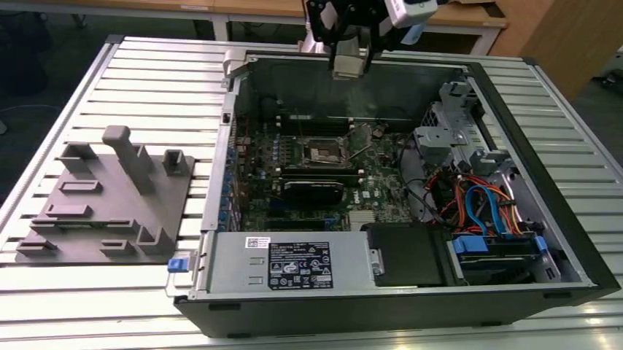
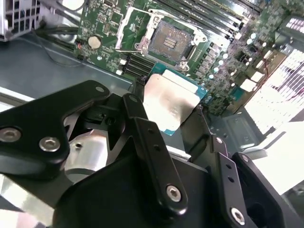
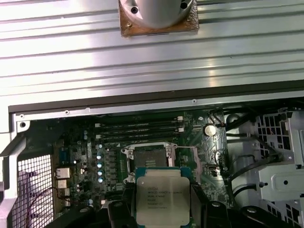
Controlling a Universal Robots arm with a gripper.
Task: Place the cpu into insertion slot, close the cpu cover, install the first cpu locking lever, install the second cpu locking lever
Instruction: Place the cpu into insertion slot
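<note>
1. Exterior view: the gripper is seen over the far wall of the opened computer case, closed around the cpu, which is held in the air.
2. In both wrist views the cpu is shown clamped by two opposite edges between the black fingers, with its dull silver top turned towards the cameras.
3. The insertion slot is found on the green motherboard near the middle of the case, well apart from the held chip.
4. In the second wrist view the dark contact field of the insertion slot is left bare, and nothing is seated in it.
5. The cpu cover is seen as a thin silver frame at one edge of the slot, clear of the contacts.
6. A grey fixture block is set on the slatted table, to the exterior view's left of the case.
</note>
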